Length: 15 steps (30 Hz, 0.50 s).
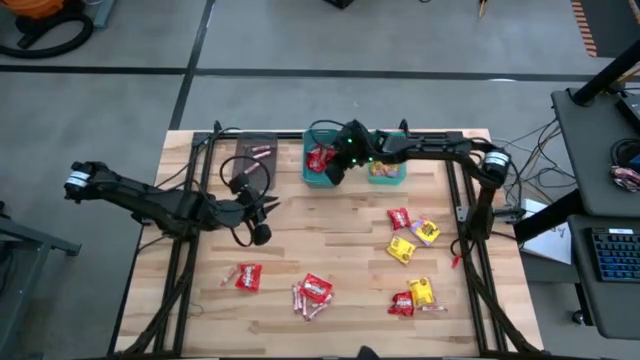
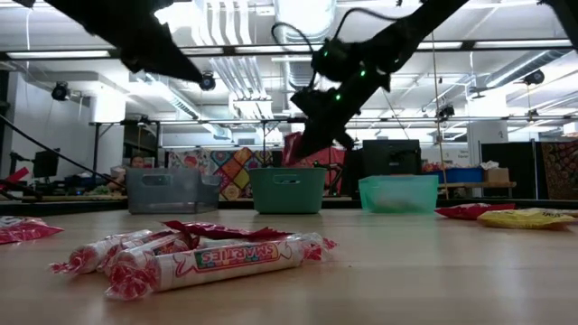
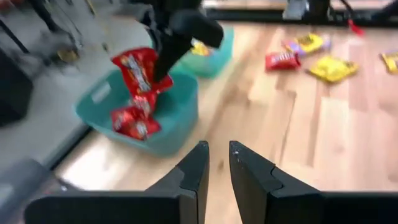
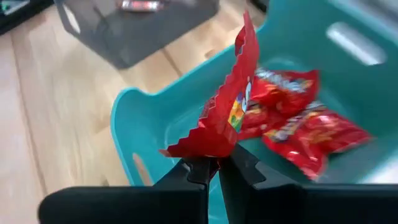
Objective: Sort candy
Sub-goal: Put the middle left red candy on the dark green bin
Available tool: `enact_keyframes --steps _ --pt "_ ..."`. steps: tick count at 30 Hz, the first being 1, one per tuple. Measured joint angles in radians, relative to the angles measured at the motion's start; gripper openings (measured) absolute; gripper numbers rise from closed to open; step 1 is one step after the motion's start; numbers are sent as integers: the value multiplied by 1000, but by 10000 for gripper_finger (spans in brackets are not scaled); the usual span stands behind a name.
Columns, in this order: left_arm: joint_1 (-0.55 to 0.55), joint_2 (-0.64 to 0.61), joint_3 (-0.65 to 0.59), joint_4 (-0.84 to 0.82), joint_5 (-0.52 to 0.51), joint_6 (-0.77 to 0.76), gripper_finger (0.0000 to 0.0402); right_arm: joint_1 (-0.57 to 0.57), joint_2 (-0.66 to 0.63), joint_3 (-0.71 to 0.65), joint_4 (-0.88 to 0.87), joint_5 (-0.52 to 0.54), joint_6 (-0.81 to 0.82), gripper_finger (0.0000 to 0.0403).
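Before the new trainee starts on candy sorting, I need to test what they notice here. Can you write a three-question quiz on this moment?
1. True or false: the right claw holds a yellow packet.
2. The held red packet hangs over which bin? A) grey bin B) middle teal bin C) right teal bin
3. Fill in: the left claw holds ____.

Key:
1. False; it grips a red packet.
2. B, the middle teal bin, which already has red packets inside; the grey bin and right teal bin flank it.
3. Nothing; it hovers over bare table.
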Motion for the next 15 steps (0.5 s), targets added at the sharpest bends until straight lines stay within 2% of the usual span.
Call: enact_keyframes --steps 3,10,15 --pt "0 -4 -1 -68 39 -61 47 -6 48 41 -24 -39 -15 34" --pt "-1 11 -2 -159 116 -120 47 -6 101 111 -101 -11 -9 119" --pt "-3 13 -2 -204 341 -136 47 -6 78 134 -183 21 -4 162"
